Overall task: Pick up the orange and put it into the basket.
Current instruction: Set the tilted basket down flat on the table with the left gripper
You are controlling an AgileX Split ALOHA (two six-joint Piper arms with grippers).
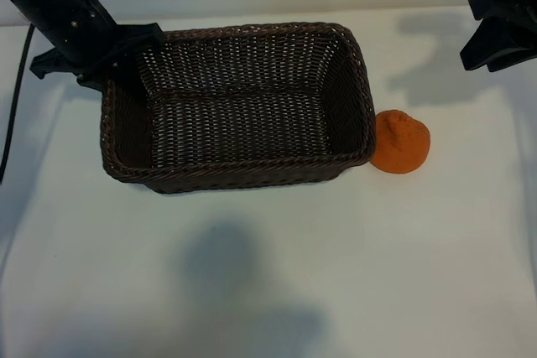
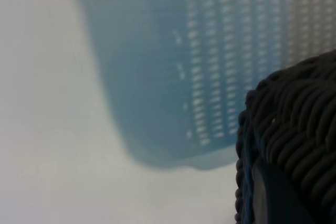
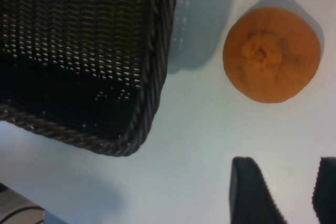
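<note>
Since orange sits on table near basket outer wall at basket's 3 o'clock, nub up, basket-side gap is tight. Likely light, firm, round, matte skin: fair friction, may roll. Grip across widest girth, pads at 12 and 6. Right gripper near orange, half open, empty. Left gripper at basket's 10 o'clock corner; partly open, hold unclear.

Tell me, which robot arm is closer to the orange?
The right one. Its end effector hovers open above the table, just beyond the orange. The left end effector is at the basket's far corner, with the whole basket between it and the orange.
</note>
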